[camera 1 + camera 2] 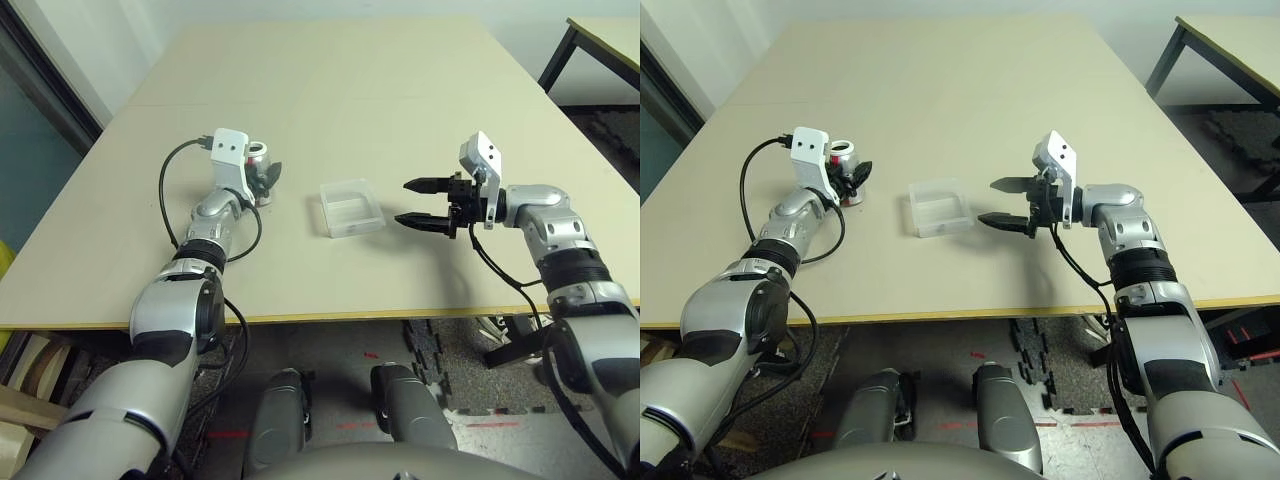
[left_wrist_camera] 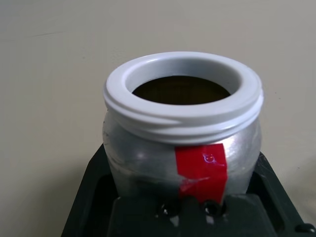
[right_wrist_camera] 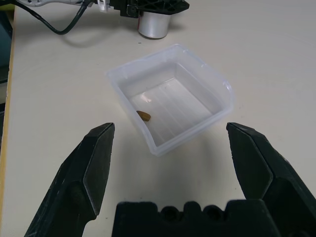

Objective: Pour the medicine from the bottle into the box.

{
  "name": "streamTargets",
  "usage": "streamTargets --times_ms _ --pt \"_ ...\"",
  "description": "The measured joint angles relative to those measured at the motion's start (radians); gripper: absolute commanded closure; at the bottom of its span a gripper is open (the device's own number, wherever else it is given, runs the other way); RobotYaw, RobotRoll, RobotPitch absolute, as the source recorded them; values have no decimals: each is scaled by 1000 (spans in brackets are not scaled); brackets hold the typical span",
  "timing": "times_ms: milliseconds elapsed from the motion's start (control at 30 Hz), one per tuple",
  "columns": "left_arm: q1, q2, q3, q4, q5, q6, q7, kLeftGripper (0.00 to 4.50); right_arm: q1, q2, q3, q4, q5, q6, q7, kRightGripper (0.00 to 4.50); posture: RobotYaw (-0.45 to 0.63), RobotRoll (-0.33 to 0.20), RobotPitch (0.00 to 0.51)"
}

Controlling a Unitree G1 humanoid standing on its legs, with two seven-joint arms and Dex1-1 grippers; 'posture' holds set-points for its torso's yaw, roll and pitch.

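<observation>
The box (image 1: 351, 208) sits in the middle of the worktop (image 1: 330, 90), flat, with its open side up. Everything else can be placed from the box.

On the robot's left of the box, a little farther back and well apart from it, stands the bottle (image 1: 260, 160). It is upright, with its open white mouth pointing up and no cap on. The left pincer (image 1: 262, 180) is closed around the middle of the bottle and holds it, down by the worktop.

On the other side of the box is the right pincer (image 1: 417, 203). Its two black fingers are spread wide, point at the box, and hold nothing. It is near the box but not touching it.

Inside the box lies one small brown piece (image 3: 143, 115), maybe a pill.

To pour, the bottle must probably travel sideways toward the box and then tip its mouth over the box's open top. The left arm has the bottle, so that move looks like its job.
</observation>
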Motion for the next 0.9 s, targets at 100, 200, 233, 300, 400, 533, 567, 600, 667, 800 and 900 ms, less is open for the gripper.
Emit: streamTargets --times_ms 100,200,233,300,400,533,567,600,667,800,900 --pt "0 -1 0 0 1 0 3 1785 1 -1 0 -11 0 6 0 0 -228 0 95" --pt "0 -5 -1 0 4 -1 10 748 1 -1 0 -14 0 10 0 0 -225 0 95" --pt "1 -7 -1 0 4 -1 11 408 1 -1 0 -14 0 10 0 0 -225 0 95" --pt "6 -10 -1 0 4 -1 11 15 1 -1 0 -14 0 11 0 0 -223 0 95" --pt "13 -12 -2 0 5 -1 11 15 1 -1 0 -14 0 11 0 0 -223 0 95" --pt "13 -12 -1 0 5 -1 11 15 1 -1 0 -14 0 11 0 0 -219 0 94" --pt "13 -12 -1 0 4 -1 11 15 1 -1 0 -14 0 11 0 0 -219 0 94" --pt "14 -12 -1 0 4 -1 10 15 1 -1 0 -14 0 11 0 0 -219 0 94" --pt "15 -12 -1 0 4 -1 7 15 1 0 0 -14 0 11 0 0 -215 0 91" --pt "23 -12 -1 -3 3 -2 -4 15 1 0 0 -13 0 11 -1 0 -215 0 91" --pt "34 -14 1 -10 -2 -7 -17 15 1 1 0 -13 0 11 -1 0 -215 0 91"
